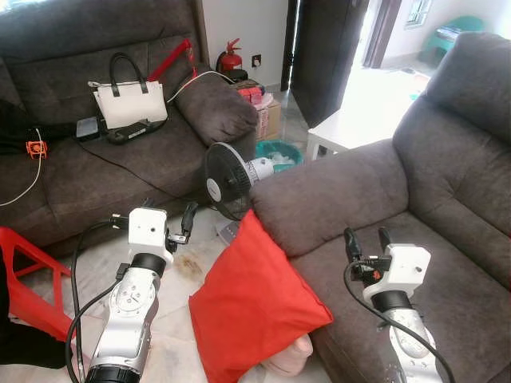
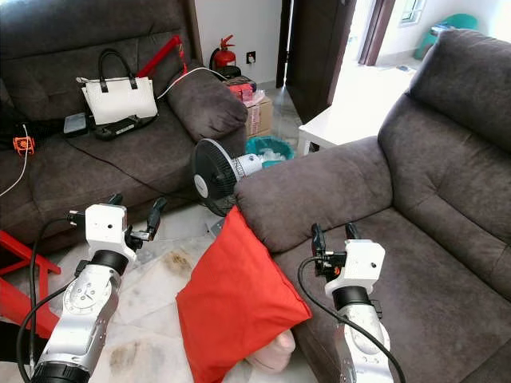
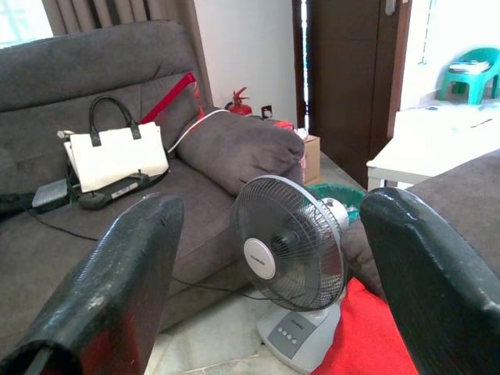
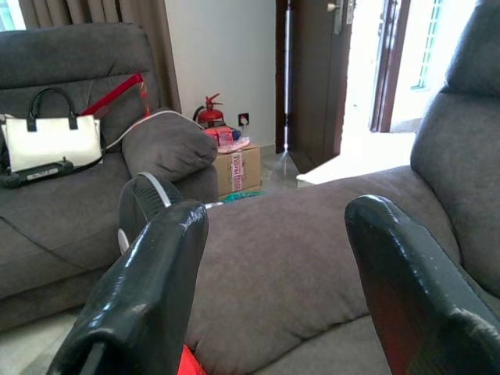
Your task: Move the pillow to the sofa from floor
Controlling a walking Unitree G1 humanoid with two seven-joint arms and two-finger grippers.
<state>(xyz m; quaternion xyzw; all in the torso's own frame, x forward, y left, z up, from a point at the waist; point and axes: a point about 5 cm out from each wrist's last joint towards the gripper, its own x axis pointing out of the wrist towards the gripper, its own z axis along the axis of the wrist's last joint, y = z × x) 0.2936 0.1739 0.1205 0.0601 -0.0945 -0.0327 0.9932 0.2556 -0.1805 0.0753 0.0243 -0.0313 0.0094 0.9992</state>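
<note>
A red pillow (image 1: 251,307) stands on edge on the tiled floor, leaning against the front of the grey sofa (image 1: 447,239) on the right, just under its armrest (image 1: 327,195). My left gripper (image 1: 169,217) is open above the floor, to the left of the pillow and apart from it; the pillow's red corner (image 3: 367,336) lies below its fingers. Over the sofa's seat cushion, right of the pillow, my right gripper (image 1: 366,241) is open and holds nothing. Its fingers (image 4: 148,289) point at the armrest.
A black table fan (image 1: 231,179) stands on the floor just behind the pillow. A second grey sofa (image 1: 96,152) at the back left holds a white handbag (image 1: 129,100) and cables. A red stool (image 1: 32,279) is at the left; a white table (image 1: 343,132) sits behind the armrest.
</note>
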